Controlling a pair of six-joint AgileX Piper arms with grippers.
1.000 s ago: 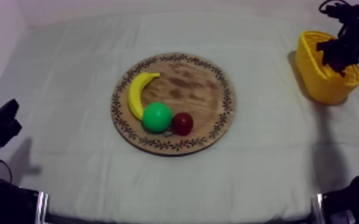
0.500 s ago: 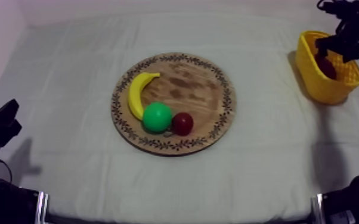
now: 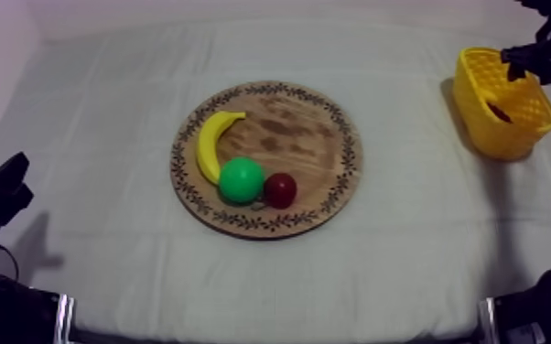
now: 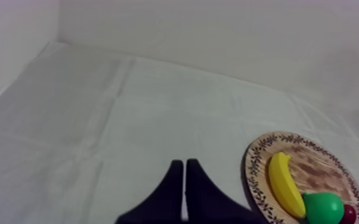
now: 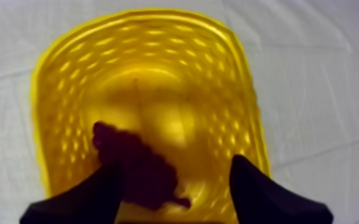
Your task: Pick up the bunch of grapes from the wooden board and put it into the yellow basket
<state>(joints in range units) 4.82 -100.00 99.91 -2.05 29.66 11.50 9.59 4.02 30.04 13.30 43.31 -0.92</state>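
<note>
Right gripper (image 5: 176, 165): fingers wide apart, empty, poised above the yellow basket (image 5: 50, 77).
Bunch of grapes (image 5: 135, 168): lying inside it.
Left gripper (image 4: 185, 165): pressed together, empty.

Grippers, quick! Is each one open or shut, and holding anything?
Left gripper: shut, holding nothing.
Right gripper: open above the yellow basket; the bunch of grapes lies inside, not gripped.

Round brown wooden board (image 3: 308, 137), dark leafy rim pattern; curved yellow banana (image 3: 209, 146); round green pear (image 3: 241, 180); small red fruit (image 3: 280, 189); yellow basket (image 5: 158, 71) w/ hole pattern; bunch of grapes (image 5: 137, 170) dark, prob. purple; grey-white cloth (image 3: 105, 110).
</note>
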